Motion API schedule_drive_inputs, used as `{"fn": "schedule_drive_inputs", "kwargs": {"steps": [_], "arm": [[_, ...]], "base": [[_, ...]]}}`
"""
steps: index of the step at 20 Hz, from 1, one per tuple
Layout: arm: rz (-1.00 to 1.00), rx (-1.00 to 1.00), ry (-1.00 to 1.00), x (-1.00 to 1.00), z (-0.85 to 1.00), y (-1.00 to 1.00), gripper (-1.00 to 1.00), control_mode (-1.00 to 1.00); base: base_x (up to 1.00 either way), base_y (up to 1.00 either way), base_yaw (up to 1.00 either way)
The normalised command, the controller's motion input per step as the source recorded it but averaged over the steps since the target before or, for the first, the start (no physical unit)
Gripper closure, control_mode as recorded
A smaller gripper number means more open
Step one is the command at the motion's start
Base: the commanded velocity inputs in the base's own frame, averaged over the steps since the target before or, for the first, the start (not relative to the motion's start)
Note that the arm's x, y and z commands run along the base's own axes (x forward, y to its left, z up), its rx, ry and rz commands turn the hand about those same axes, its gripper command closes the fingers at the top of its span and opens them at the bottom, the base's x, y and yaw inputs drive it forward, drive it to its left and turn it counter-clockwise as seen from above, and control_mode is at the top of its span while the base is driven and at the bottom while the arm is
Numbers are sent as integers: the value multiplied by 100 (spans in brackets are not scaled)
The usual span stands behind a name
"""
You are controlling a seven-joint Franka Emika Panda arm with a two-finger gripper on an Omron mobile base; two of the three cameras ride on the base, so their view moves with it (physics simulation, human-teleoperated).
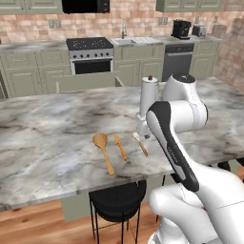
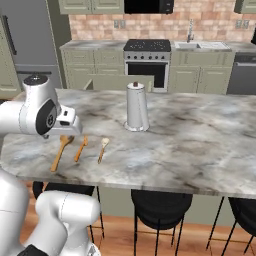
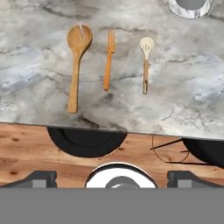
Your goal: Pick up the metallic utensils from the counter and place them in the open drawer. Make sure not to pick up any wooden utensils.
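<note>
Right now the claw (image 3: pixel 114 178) hung wide open w/ nothing in it, above the near edge of the worktop (image 3: pixel 188 100), looking down on three utensils laid side by side, handles toward the robot.

Nearest the paper towel holder lay the small spoon (image 3: pixel 145 65): pale slotted head, brown handle. It looked like the metal one. In the middle was a slim orange fork (image 3: pixel 108 59); couldn't tell metal vs wood from its colour. On the other side of the fork lay the big wooden spoon (image 3: pixel 78 65), tan, broad bowl w/ a slit, not to be taken. All three sat apart, none touching, near the front edge. A black stool (image 3: pixel 87 142) stood below that edge.

The open drawer (image 1: pixel 86 82) stuck out on the far side of the worktop, well apart from the utensils, so nothing was in it yet; task looked to be at its start.

Risks, as I judged them:
- Fork lay close between the other two, so open fingers coming down off-centre could nudge a neighbour.
- Thin flat handles: a grip not square across could skid the piece toward the edge & off onto the floor.
- Picking by colour alone could take a wooden piece.
- Carry to the drawer passed near the paper towel holder; a low swing could knock it.
</note>
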Motion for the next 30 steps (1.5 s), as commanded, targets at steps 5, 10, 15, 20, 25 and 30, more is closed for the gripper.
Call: {"fn": "schedule_drive_inputs", "kwargs": {"steps": [5,10,15,20,25,30], "arm": [[0,0,1,58,-21,16,-100,-100],[0,0,0,66,-34,9,-100,-100],[0,0,0,89,-86,10,-100,-100],[0,0,0,76,-98,17,-100,-100],[0,0,0,74,-82,21,-100,-100],[0,0,0,50,-26,23,-100,-100]], "base": [[0,0,0],[0,0,0],[0,0,0],[0,0,0],[0,0,0],[0,0,0]]}}
